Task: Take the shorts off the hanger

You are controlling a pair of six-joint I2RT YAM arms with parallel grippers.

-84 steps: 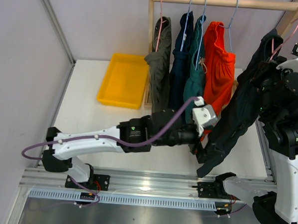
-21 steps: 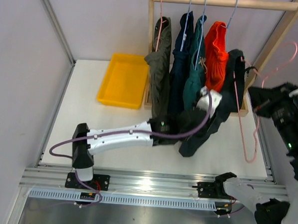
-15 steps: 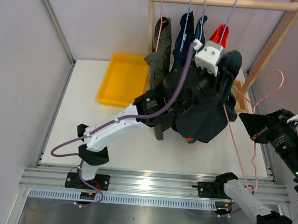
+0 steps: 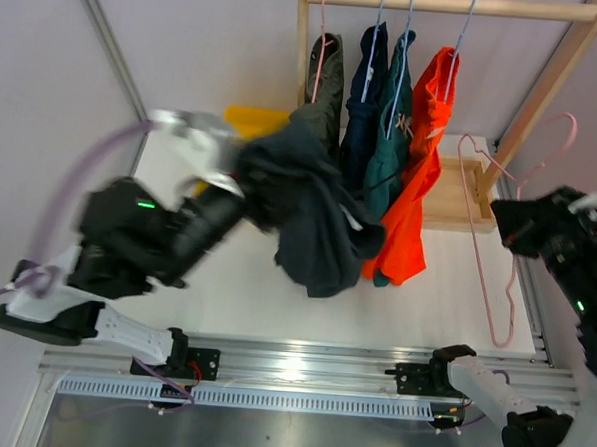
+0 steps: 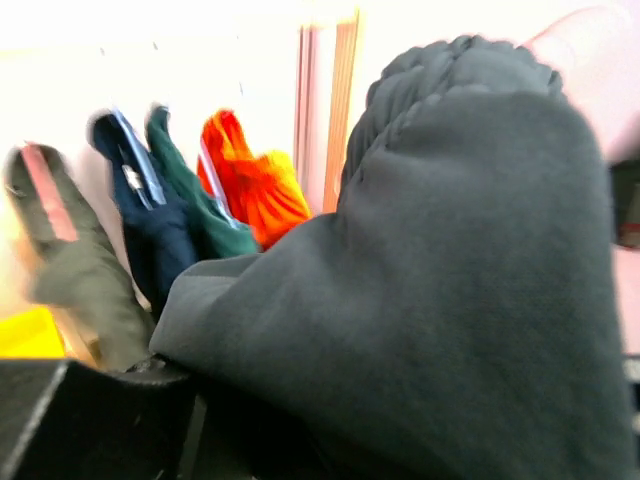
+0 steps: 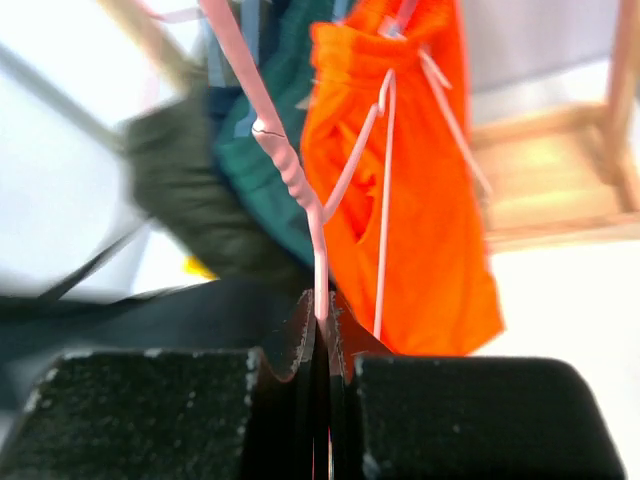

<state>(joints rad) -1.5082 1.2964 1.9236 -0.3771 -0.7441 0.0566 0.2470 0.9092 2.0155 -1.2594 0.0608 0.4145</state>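
**Carrying the freed pair to a resting place.** The black shorts (image 4: 313,229) hang in the air off the end of the left arm (image 4: 147,241), above the desk (image 4: 225,290) and just in front of the yellow tray (image 4: 252,116). They are clear of the pink hanger (image 6: 290,170). The left fingers are mostly hidden by the cloth. Since the bunched fabric dangles from them, they are judged to be clamped on it (the left wrist view is filled with dark cloth). The right fingers (image 6: 285,355) are pressed together on the hanger's wire and hold it bare, out to the right, well apart from the shorts.

The olive, navy, teal and orange shorts (image 4: 415,200) hang from the rail (image 4: 450,3), and the black pair's trailing edge overlaps them in the top view.

To do this step well:
- Carry the black pair high enough that the loose hem snags neither its neighbours nor the desk.
- Part the left fingers only once the bundle sits over the tray, if that is where it goes.
- Hold the hanger away from the rail.
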